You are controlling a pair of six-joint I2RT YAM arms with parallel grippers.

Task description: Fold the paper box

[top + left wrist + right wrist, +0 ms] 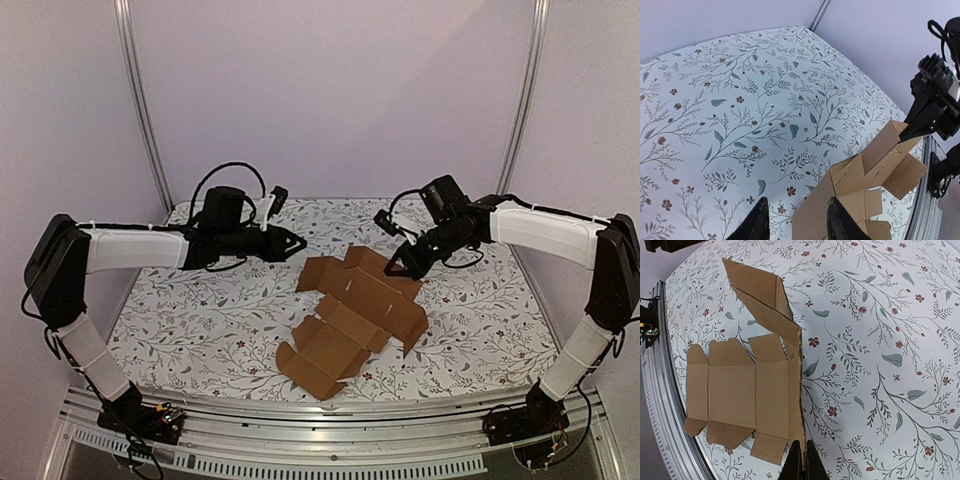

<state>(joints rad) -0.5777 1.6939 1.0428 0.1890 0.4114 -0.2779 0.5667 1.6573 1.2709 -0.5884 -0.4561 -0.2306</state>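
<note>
Top external view: paper box (345, 325) lies mid-table on a floral-print cloth (190, 320). It is a plain brown die-cut cardboard sheet, matte, scored into panels, with rounded tabs and short slits. Its far panels are lifted off the cloth.

Right wrist view: right gripper (802, 465) is pinched closed on the raised panel's edge.

Left gripper (795, 222) has its fingers spread apart and grips nothing, near the sheet's far-left corner.

Cloth: white, with grey-green leaves and small red flowers.
</note>
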